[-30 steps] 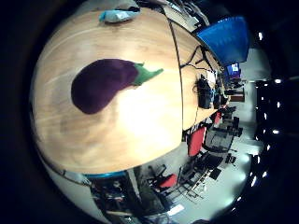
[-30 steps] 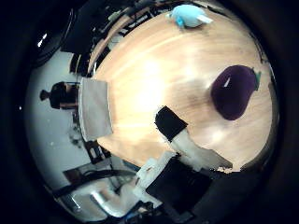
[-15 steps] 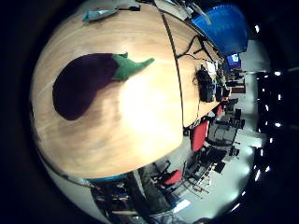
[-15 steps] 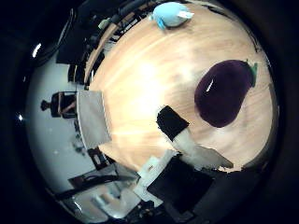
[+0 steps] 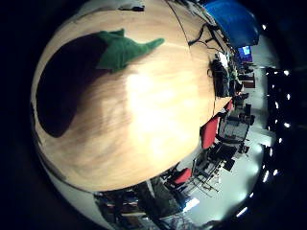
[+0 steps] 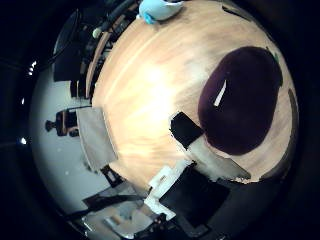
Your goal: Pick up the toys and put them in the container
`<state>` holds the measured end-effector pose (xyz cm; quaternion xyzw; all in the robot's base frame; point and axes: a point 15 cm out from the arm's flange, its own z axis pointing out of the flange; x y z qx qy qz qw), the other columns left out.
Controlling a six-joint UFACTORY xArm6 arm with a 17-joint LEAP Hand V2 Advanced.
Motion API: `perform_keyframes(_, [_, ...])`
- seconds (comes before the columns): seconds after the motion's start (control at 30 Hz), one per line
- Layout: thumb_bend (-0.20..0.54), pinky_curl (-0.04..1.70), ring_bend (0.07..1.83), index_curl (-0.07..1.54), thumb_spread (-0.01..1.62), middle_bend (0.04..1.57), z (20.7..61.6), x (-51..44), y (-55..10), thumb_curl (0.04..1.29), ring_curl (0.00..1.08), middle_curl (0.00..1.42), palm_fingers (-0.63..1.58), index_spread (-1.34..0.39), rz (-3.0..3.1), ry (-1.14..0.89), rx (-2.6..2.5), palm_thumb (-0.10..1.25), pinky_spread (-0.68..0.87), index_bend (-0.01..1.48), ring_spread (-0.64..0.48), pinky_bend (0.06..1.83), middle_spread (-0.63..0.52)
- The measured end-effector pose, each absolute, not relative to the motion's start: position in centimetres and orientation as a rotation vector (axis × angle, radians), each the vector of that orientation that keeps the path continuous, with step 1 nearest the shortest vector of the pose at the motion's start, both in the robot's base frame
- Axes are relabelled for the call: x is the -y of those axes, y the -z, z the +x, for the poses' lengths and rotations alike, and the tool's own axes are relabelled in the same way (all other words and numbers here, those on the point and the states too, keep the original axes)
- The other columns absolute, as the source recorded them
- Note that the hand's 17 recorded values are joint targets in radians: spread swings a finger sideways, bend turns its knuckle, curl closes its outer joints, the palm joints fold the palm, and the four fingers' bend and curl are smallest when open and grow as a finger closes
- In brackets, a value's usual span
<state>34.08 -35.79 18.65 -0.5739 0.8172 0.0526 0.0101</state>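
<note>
A purple toy eggplant with a green stem lies on the round wooden table and fills much of both palm views, close under the palm. My hand is over it, with one white finger with a black tip stretched out beside the eggplant, not curled round it. A light blue toy lies at the table's far edge. A monitor with a blue screen stands beyond the table in the little finger side view.
A second wooden table with black items adjoins this one. Red chairs stand past it. A grey chair stands at the table's edge in the thumb side view.
The eggplant has grown much larger in both views, as the hand has come down closer to it. The light blue toy and the blue monitor have slid toward the picture edges.
</note>
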Motion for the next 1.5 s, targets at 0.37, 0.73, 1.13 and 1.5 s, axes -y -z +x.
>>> perform_keyframes(0.37, [-0.028,0.20,0.57,0.29,1.03,0.20,34.5,36.1,-16.6,0.29,0.21,0.36,0.40,-0.47,-1.783,-0.215,-2.561,0.42,0.39,0.14,-0.14,0.51,-0.17])
perform_keyframes(0.73, [-0.029,0.23,0.75,0.24,0.98,0.25,34.4,37.6,-14.5,0.29,0.27,0.39,0.48,-0.47,-1.845,-0.246,-2.647,0.41,0.17,0.13,-0.25,0.73,-0.21])
perform_keyframes(1.13, [-0.015,0.37,1.04,0.30,1.02,0.55,34.7,38.5,-14.3,0.30,0.42,0.54,1.20,-0.54,-1.819,-0.217,-2.656,0.48,-0.39,0.27,-0.36,1.13,-0.37])
perform_keyframes(1.5, [-0.017,0.44,1.19,0.54,1.08,0.94,34.9,41.6,-17.0,0.29,0.51,0.68,1.40,-0.46,-1.725,-0.056,-2.677,0.56,-0.38,0.71,-0.28,1.17,-0.30])
